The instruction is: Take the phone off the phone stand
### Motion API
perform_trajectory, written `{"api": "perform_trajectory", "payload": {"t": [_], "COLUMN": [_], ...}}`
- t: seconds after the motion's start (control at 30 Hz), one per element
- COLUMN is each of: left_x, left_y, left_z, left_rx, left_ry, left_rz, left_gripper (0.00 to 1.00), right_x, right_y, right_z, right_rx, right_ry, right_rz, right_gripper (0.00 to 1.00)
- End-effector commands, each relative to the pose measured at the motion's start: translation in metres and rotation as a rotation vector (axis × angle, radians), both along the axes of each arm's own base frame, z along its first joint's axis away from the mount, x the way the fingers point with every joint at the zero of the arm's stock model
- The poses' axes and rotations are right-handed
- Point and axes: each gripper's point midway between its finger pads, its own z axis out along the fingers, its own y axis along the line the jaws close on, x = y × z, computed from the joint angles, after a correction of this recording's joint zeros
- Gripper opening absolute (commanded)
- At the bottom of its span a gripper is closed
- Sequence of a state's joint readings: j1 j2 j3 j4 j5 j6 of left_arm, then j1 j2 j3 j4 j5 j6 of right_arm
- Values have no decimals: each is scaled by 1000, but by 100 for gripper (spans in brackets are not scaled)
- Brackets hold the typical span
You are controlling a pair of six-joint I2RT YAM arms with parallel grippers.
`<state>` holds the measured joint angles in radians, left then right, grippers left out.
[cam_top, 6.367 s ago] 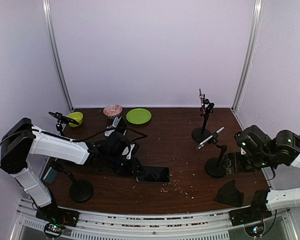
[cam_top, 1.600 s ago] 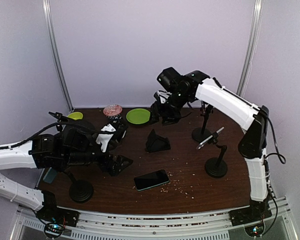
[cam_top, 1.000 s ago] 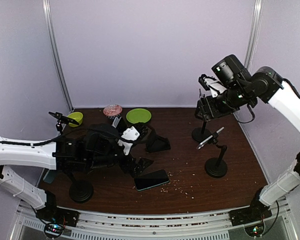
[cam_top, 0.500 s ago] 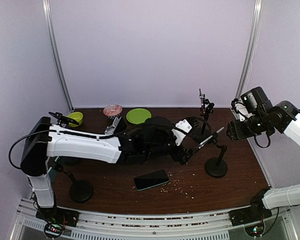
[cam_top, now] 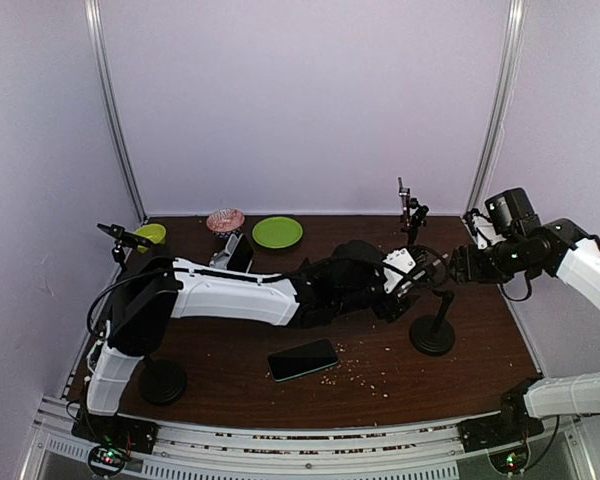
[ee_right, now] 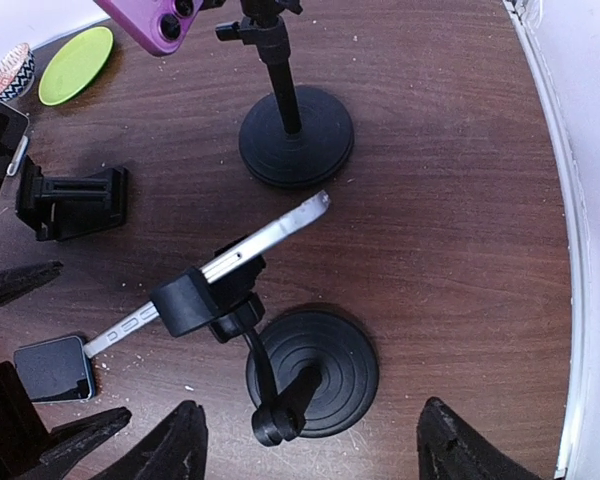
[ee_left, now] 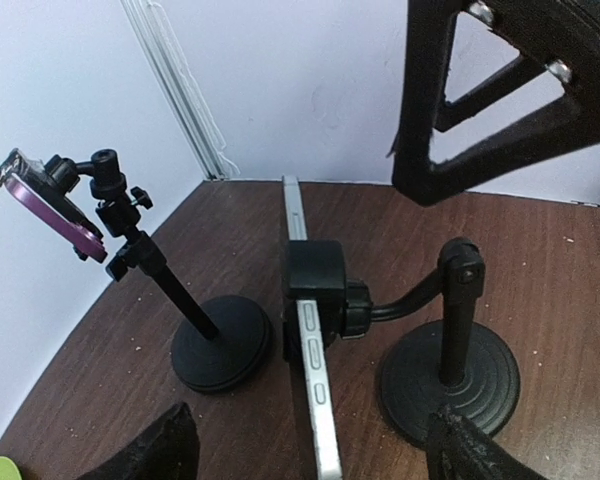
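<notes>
A: How far is the task done?

B: Nothing is removed yet. The phone [ee_left: 320,400] is seen edge-on and tilted, gripped in the clamp [ee_left: 315,282] of the stand [ee_left: 450,372]. The grasp and the pulling out are judged to be left.

A: Where is the phone found from the left gripper [ee_left: 315,445]?

B: It is found just ahead of it, on the line between the two fingers [ee_left: 165,455]. As far as can be seen, it is touched by neither of them.

A: How is that gripper set?

B: It is spread wide, and nothing is held in it.

A: And the right gripper [ee_right: 313,425]?

B: It is placed above the same stand and is pointed down at it. It is also spread wide and nothing is carried.

A: Are other phones seen?

B: Yes. A purple phone [ee_left: 40,195] is mounted on a second stand [ee_left: 220,345], further ahead and to the left of the left gripper. A dark phone [cam_top: 305,358] is laid flat on the table [cam_top: 230,370], behind that gripper.
</notes>
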<state>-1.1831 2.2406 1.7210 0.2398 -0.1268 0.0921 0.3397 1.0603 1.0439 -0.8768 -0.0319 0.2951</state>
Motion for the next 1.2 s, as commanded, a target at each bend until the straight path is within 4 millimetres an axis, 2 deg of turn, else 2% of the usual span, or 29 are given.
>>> {"api": "perform_trajectory", "payload": {"t": [0.0,0.23,0.33,0.47,0.63,0.9,1.17], "left_x": [13,23,26,29,29,14,-8], "left_y": [-9,-16,-19,-21,-21,-9,0], "left_z": [11,-8,-13,-16,-10,21,35], "left_rx": [-53,-29,-16,-8,-14,-36,-27], "left_ry": [-46,-31,-33,-47,-62,-57,21], "left_rz": [20,21,24,32,35,-7,-88], "left_gripper": [78,66,56,32,2,0,0], "right_x": [4,4,5,5,3,-8,-18], "right_y": [2,5,5,6,8,26,40], "right_z": [-2,-11,-15,-16,-18,-21,-23], "right_rx": [72,98,92,94,106,161,194], "right_ry": [-36,-38,-29,-27,-24,-6,41], "right_rz": [-48,-48,-45,-42,-26,83,169], "right_gripper": [73,73,73,73,73,74,83]}}
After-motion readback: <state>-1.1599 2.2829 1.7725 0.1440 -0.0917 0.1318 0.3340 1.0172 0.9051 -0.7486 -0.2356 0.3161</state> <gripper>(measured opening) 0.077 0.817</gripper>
